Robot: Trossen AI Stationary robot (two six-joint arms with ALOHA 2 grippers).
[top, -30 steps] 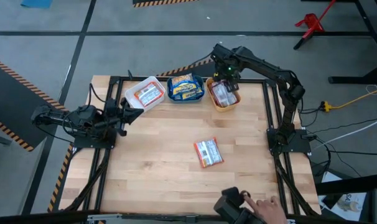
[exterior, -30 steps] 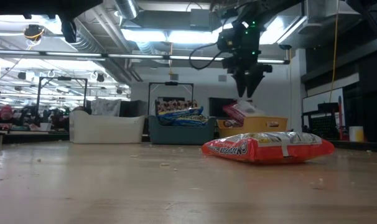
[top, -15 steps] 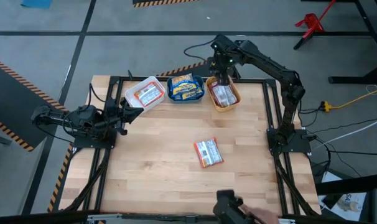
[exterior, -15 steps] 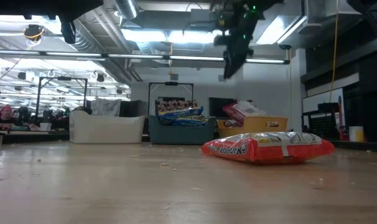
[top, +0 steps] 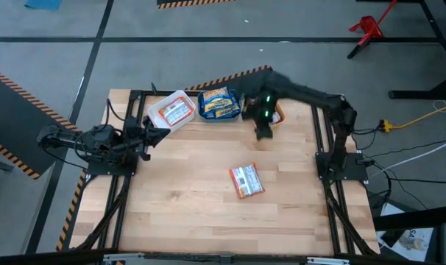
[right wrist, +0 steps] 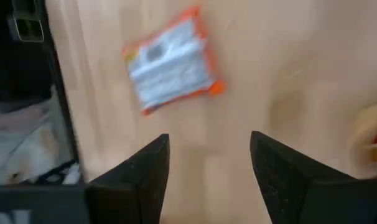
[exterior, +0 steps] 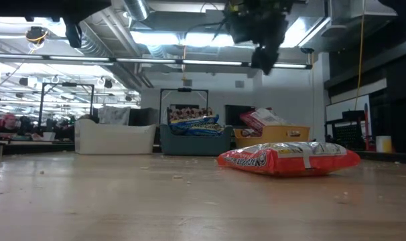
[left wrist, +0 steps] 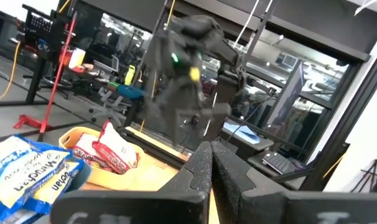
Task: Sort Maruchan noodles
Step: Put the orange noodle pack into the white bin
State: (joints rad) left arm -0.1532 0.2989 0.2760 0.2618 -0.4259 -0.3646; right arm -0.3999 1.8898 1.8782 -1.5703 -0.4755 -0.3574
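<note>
One red-orange noodle packet (top: 246, 180) lies flat on the table's middle; it also shows in the low view (exterior: 287, 158) and the right wrist view (right wrist: 170, 62). My right gripper (top: 263, 129) hovers open, high above the table (exterior: 265, 63), between the orange bin (top: 276, 116) and that packet (right wrist: 207, 168). Red packets (left wrist: 107, 149) lie in the orange bin, blue ones (top: 218, 103) in the teal bin, an orange-white one (top: 176, 112) in the white bin. My left gripper (top: 157, 133) waits shut at the table's left side (left wrist: 210, 163).
The three bins stand in a row along the far edge: white (top: 158, 109), teal (top: 202, 110), orange. A dark frame rail (top: 208, 93) runs round the table. Bare wood lies all round the lone packet, toward the near edge.
My right gripper has risen from just over the red packets in the orange bin, swung briefly toward the far edge, then moved toward the near edge and now hangs over bare table beside the bin. A person's hand at the near edge has gone from view. The packets have stayed put.
</note>
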